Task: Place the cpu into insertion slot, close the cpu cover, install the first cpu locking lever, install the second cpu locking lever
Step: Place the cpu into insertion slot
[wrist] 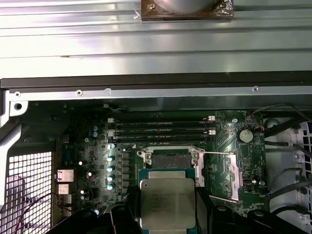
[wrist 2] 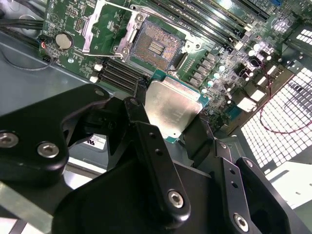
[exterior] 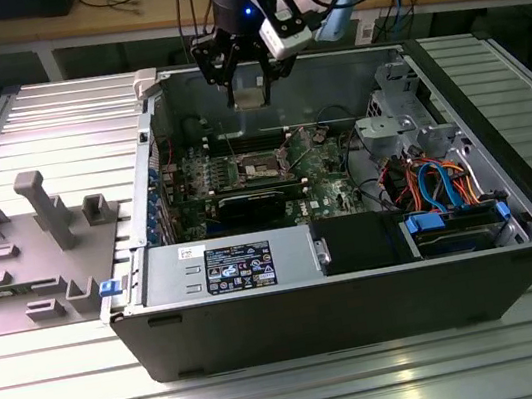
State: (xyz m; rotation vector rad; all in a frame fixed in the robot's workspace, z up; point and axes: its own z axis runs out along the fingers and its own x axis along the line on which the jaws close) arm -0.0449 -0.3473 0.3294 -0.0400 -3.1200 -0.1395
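My gripper (exterior: 246, 83) hangs over the far side of the open computer case, shut on the cpu (exterior: 248, 99), a small silvery square chip. In both wrist views the cpu (wrist 2: 170, 109) (wrist: 168, 200) sits between the black fingers (wrist 2: 146, 131), above the green motherboard (wrist: 97, 161) and apart from it. The insertion slot (wrist: 170, 158) (wrist 2: 157, 45) (exterior: 263, 167) lies bare, its contact field showing. The cpu cover (wrist: 229, 173) (wrist 2: 100, 24) is swung open beside the slot. Thin wire levers (wrist: 217, 153) stand raised along the cover's edges.
A grey power supply box (exterior: 236, 265) fills the case's near side. A metal drive cage (exterior: 399, 113) and blue and orange cables (exterior: 440, 182) are at the exterior view's right. Memory slots (wrist: 161, 130) lie beside the insertion slot. A grey fixture (exterior: 39, 235) stands on the table outside.
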